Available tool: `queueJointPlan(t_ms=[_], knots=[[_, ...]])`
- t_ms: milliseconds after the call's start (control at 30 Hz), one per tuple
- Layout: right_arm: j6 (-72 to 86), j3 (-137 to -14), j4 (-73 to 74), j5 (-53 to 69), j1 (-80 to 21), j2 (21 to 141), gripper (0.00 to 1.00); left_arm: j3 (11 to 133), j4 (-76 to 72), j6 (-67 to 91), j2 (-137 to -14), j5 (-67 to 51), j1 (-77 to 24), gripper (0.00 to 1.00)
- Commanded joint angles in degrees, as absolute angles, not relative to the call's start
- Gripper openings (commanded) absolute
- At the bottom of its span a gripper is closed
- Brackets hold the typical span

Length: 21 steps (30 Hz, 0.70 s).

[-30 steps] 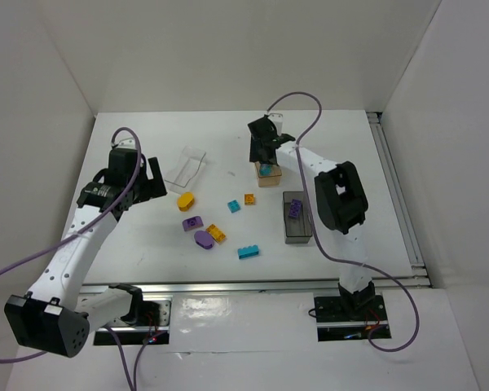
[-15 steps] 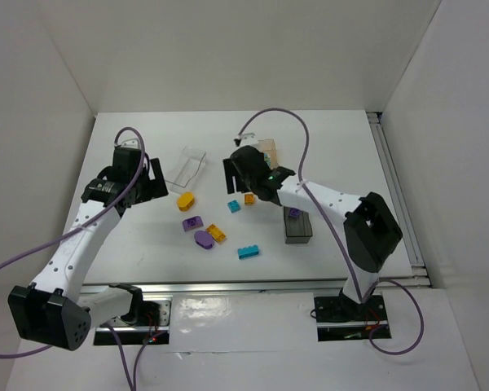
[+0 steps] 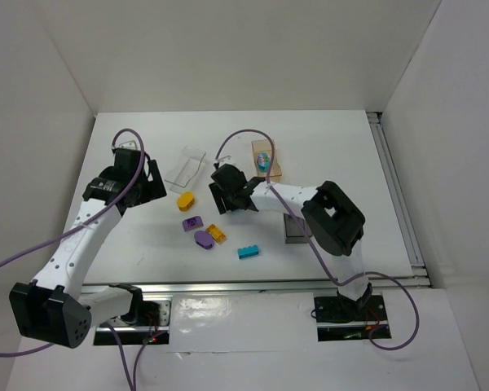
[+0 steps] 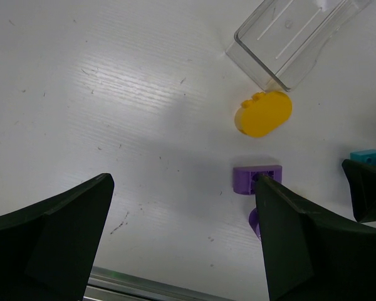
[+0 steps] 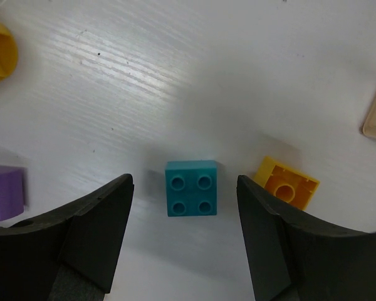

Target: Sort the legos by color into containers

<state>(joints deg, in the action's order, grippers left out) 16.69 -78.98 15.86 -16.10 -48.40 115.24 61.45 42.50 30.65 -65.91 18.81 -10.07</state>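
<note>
The teal brick (image 5: pixel 190 187) sits studs-up on the desk (image 5: pixel 175 75), near the tan tub (image 3: pixel 266 157) on its left, between the half-spread, empty fingers of the right gripper (image 3: pixel 231 195) — the left gripper (image 4: pixel 183 188), well left of the tub, gapes wide and holds nothing. Light, rigid and slick-sided by its look: pinch two opposite flat walls squarely.

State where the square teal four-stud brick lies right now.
In the right wrist view, the teal brick lies studs-up on the table, between the fingers of the open right hand; an orange brick sits close on its picture-right side.
</note>
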Motion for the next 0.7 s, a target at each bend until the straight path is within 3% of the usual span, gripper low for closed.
queueJointPlan(t_ms=[0,67,267,500,667], knots=[[16.00,-82.27,15.90,-17.75,-48.26,115.93,0.74,61.44,43.07,32.61,-66.01,19.69,-10.28,1.00],[16.00,-82.79,16.43,-17.75,-48.25,117.15,0.74,61.44,43.07,32.61,-66.01,19.17,-10.28,1.00],[17.13,-82.18,16.96,-16.44,-48.25,117.69,0.59,60.83,43.59,34.80,-64.34,20.39,-10.28,1.00],[16.61,-82.79,19.33,-15.82,-48.25,118.21,0.53,60.82,43.07,35.33,-63.72,20.39,-10.28,1.00],[16.08,-83.93,20.56,-17.05,-48.25,116.63,0.41,60.82,43.07,35.33,-63.72,20.39,-10.28,1.00]])
